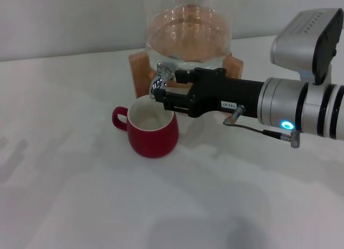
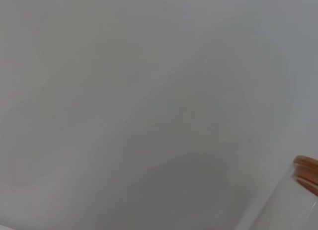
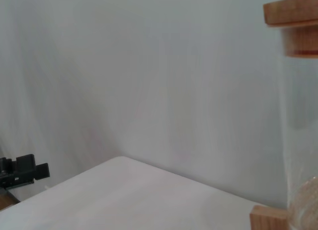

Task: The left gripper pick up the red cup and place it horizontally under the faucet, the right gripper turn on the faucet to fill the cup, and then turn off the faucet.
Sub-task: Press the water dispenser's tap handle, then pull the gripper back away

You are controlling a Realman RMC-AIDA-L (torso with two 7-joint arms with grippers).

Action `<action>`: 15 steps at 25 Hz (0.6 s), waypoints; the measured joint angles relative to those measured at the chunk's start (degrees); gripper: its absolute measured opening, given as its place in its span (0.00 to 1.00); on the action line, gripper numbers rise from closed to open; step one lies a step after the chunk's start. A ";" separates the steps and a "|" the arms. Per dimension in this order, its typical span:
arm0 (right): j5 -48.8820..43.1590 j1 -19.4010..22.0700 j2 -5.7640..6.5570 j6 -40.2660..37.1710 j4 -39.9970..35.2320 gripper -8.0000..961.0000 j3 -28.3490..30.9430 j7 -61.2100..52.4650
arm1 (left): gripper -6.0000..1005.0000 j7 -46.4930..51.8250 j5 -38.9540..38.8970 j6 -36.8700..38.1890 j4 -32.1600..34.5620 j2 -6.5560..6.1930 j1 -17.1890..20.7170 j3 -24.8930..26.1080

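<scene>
Cup (image 1: 152,129) sits upright at frame centre on the table (image 1: 80,195), handle pointing frame-left, directly below the faucet (image 1: 160,82). Spout looks lined up over the cup's back rim. Cup interior looks empty as far as I can tell.

Right gripper (image 1: 161,97) comes in from frame right, long axis roughly horizontal, tips right at the faucet just above the cup rim. Can't tell from the head view whether the jaws are closed on the lever or only touching it. My wrist views show wall, a bit of table, the clear tank and wooden stand, and the left gripper, no help.

Left gripper shows only at the edge of my right wrist view, away from the faucet, so right is the only arm near.

Key relation: faucet lever sits at the gripper's tip, slightly frame-left and up of it. My read: next is working the lever, cup already placed.
</scene>
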State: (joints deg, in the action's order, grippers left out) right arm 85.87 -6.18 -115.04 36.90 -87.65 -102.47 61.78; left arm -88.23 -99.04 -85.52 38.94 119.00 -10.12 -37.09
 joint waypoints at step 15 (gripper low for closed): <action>0.41 0.04 0.00 1.13 -0.31 0.69 1.60 0.00 | 0.65 -0.01 0.00 0.00 0.00 -0.09 -0.03 0.04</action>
State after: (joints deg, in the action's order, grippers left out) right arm 86.28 -6.14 -115.05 38.03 -87.97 -100.86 61.78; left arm -88.24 -99.05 -85.52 38.94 118.92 -10.15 -37.05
